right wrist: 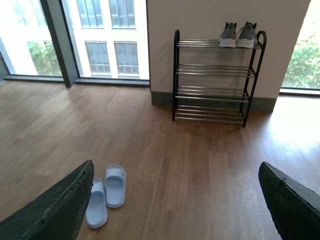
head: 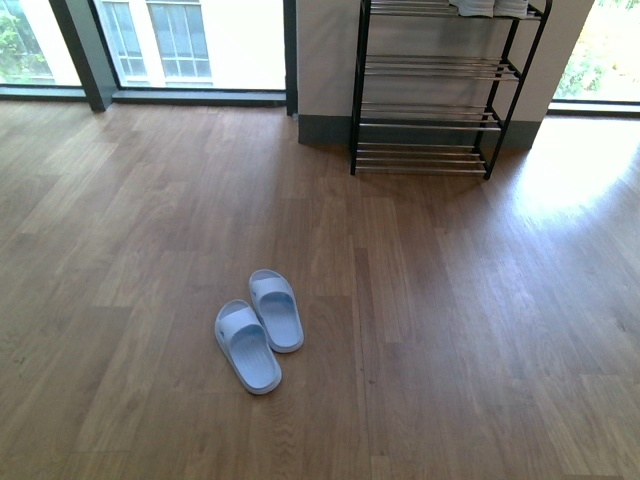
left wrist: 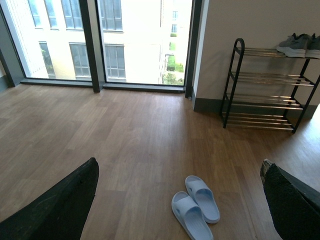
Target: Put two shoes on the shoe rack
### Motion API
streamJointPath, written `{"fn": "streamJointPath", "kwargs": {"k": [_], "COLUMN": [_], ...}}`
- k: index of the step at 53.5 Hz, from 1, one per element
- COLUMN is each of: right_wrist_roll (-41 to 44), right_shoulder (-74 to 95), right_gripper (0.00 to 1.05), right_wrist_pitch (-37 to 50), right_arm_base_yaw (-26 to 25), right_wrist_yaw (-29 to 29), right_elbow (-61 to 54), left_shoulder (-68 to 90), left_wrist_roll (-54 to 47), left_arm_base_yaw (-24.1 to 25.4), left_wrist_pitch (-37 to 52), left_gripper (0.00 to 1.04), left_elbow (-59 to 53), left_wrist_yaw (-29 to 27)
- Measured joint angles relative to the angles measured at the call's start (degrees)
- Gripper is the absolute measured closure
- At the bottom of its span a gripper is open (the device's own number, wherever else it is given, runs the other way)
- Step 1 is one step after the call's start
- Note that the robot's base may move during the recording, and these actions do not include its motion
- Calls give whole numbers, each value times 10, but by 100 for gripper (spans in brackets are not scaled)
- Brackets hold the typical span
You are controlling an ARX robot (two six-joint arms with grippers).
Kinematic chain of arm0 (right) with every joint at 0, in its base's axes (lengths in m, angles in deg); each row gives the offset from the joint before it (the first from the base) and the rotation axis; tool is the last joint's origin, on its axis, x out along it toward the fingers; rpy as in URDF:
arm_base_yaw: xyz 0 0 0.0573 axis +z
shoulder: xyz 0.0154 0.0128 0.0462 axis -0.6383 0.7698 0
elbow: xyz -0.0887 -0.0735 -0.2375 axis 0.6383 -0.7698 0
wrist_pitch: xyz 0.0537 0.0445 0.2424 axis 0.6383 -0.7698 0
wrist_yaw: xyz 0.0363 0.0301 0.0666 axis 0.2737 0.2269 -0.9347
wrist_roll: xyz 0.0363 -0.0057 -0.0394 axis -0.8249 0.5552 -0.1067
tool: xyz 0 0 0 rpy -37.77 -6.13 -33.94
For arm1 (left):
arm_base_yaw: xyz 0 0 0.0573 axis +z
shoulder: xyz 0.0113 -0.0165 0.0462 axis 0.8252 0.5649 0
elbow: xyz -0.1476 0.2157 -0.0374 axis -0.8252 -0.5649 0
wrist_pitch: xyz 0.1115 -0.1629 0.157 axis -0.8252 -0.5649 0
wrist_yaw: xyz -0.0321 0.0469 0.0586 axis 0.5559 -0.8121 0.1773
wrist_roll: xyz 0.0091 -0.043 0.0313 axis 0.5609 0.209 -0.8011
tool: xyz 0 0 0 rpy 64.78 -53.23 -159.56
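The 2 left fingers (left wrist: 55, 210) are black and wedge-shaped, with a coarse, grainy matte surface and pale worn edges. The 2 right fingers (right wrist: 50, 210) look alike: black, rough, tapering to blunt tips.

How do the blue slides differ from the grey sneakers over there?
The slides are pale blue and open-backed; the sneakers are grey and closed. The slides lie on the floor; the sneakers sit on the rack's top shelf. Each is a pair set side by side.

pale blue slides (left wrist: 195, 207) side by side on the wood floor (left wrist: 140, 135), grey sneakers (left wrist: 296, 44) atop the rack (left wrist: 265, 78) well beyond
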Motion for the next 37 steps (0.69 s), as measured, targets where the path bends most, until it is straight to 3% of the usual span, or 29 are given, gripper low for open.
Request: {"fn": "streamJointPath", "kwargs": {"k": [37], "right_wrist_roll": [0], "right_shoulder": [1], "right_gripper": [9], "right_wrist_pitch": [0], "right_arm_base_yaw": [0], "right_wrist_yaw": [2], "right_elbow": [0], "left_shoulder": [0], "left_wrist_roll": [0], "left_arm_base_yaw": [0], "left_wrist_pitch": [0], "left_gripper": [9], "left_elbow": [0], "left_wrist_yaw": [1]}}
